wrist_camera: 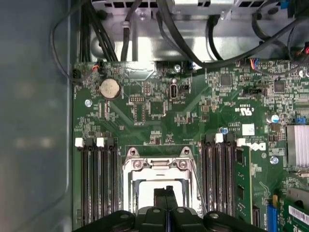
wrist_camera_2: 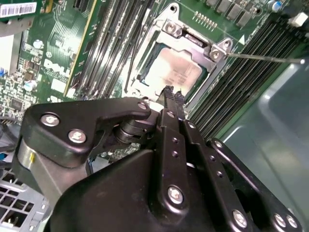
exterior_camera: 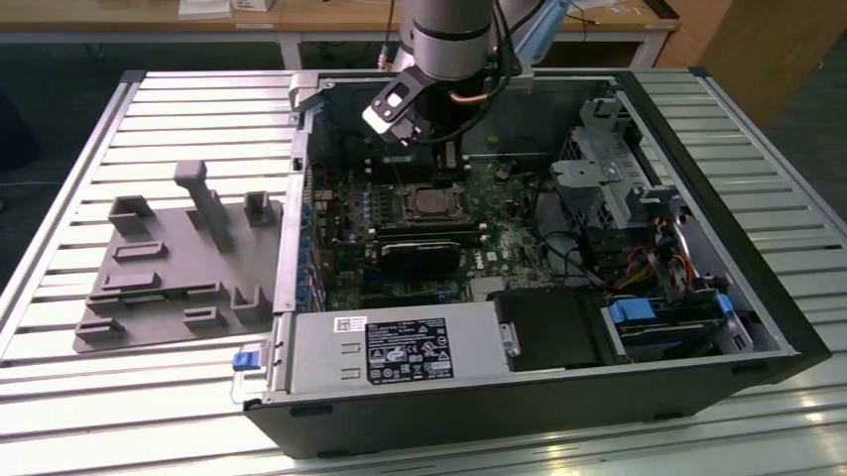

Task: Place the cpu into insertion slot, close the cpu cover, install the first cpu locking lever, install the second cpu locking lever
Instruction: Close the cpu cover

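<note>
Inside the open computer case (exterior_camera: 530, 421) on the desk (exterior_camera: 159, 119), exterior view: the cpu (exterior_camera: 426, 202), grey and square, sits mid-board. Second wrist view: its silver top shows through the cpu cover (wrist_camera_2: 212, 54), with the end effector (wrist_camera_2: 172, 93) pressed together in front of it. First wrist view: the fingers (wrist_camera: 161, 198) hide part of the chip.

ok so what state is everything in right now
cpu: seated under the cover, metal top up
cpu cover: down, framing the cpu
locking lever: sticking out over the memory slots, apparently not latched
gripper: shut, nothing between its tips, poised over the cover
computer case: lying on its side, open
</note>
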